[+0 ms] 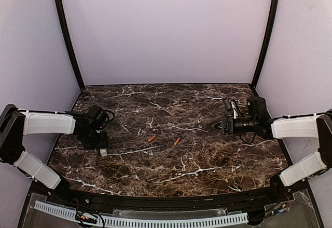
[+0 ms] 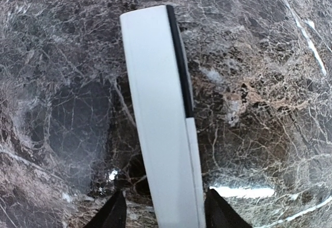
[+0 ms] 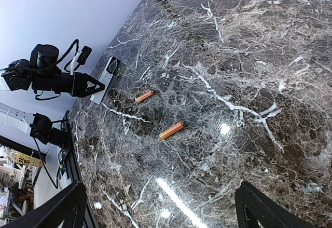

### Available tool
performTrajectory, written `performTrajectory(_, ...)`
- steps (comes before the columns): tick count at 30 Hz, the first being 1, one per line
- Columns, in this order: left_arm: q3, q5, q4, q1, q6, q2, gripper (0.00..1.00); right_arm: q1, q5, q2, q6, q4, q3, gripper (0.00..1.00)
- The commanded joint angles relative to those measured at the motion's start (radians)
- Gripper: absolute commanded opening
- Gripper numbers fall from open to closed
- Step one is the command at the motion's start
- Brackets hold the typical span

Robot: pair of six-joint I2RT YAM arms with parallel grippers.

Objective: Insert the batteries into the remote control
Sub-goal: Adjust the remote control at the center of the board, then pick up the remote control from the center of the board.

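Observation:
The white remote control (image 2: 158, 119) lies on the marble with a dark strip along its right edge. In the top view only its end (image 1: 104, 151) shows under the left arm. My left gripper (image 2: 167, 215) is open and low over the remote, one finger on each side. There is a gap on the left, and the right finger is close to the remote's edge. Two orange-red batteries (image 1: 152, 138) (image 1: 177, 141) lie apart mid-table, also seen in the right wrist view (image 3: 144, 96) (image 3: 171, 130). My right gripper (image 3: 161, 212) is open, empty, and raised to the right of them (image 1: 215, 126).
The dark marble table (image 1: 207, 160) is enclosed by pale walls with black posts at the back corners. A white perforated strip (image 1: 155, 221) runs along the near edge below the arm bases. No cover strip shows.

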Motion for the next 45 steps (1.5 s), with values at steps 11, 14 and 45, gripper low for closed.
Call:
performTrajectory(11, 0.024, -0.020, -0.062, -0.002, 0.063, -0.091, 0.27, 0.008, -0.033, 0.011, 0.045, 0.037, 0.051, 0.99)
performTrajectory(14, 0.045, -0.042, -0.094, -0.001, 0.064, -0.070, 0.30, 0.009, -0.040, 0.013, 0.046, 0.031, 0.066, 0.99)
performTrajectory(45, 0.061, -0.015, -0.011, -0.026, 0.168, -0.032, 0.15, 0.009, -0.120, 0.040, 0.086, 0.057, 0.104, 0.99)
